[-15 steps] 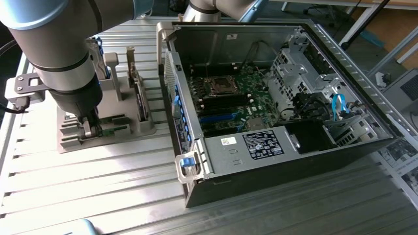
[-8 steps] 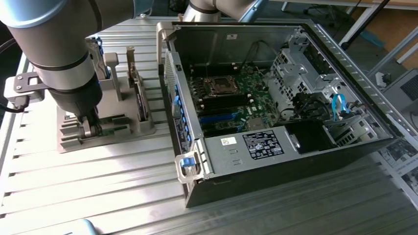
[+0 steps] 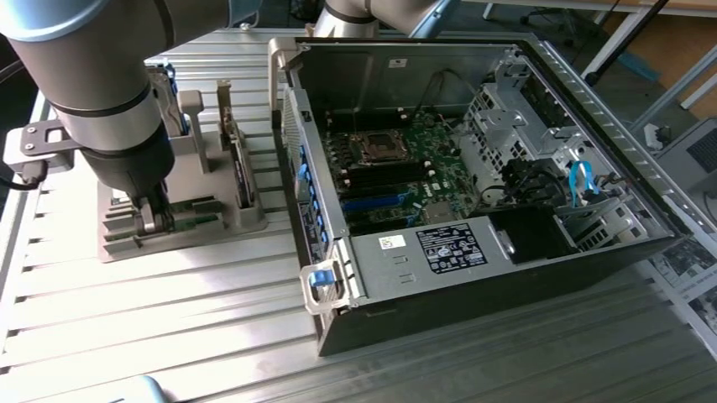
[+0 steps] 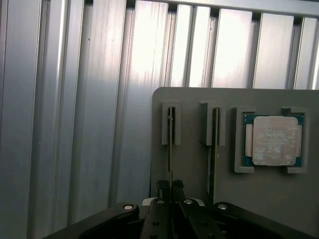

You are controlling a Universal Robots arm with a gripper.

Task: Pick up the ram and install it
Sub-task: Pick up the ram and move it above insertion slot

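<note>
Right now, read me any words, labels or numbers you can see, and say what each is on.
Nothing is legible.
Black printed label inside the open black computer case: too small.
Small white sticker beside it: too small.
White sticker on the case's far wall: too small.
Square silver CPU chip, grey tray: markings blurred.

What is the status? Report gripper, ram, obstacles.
Gripper shut on ram. Ram upright in holder slot, not lifted. Second ram alongside, apart from fingers.
</note>
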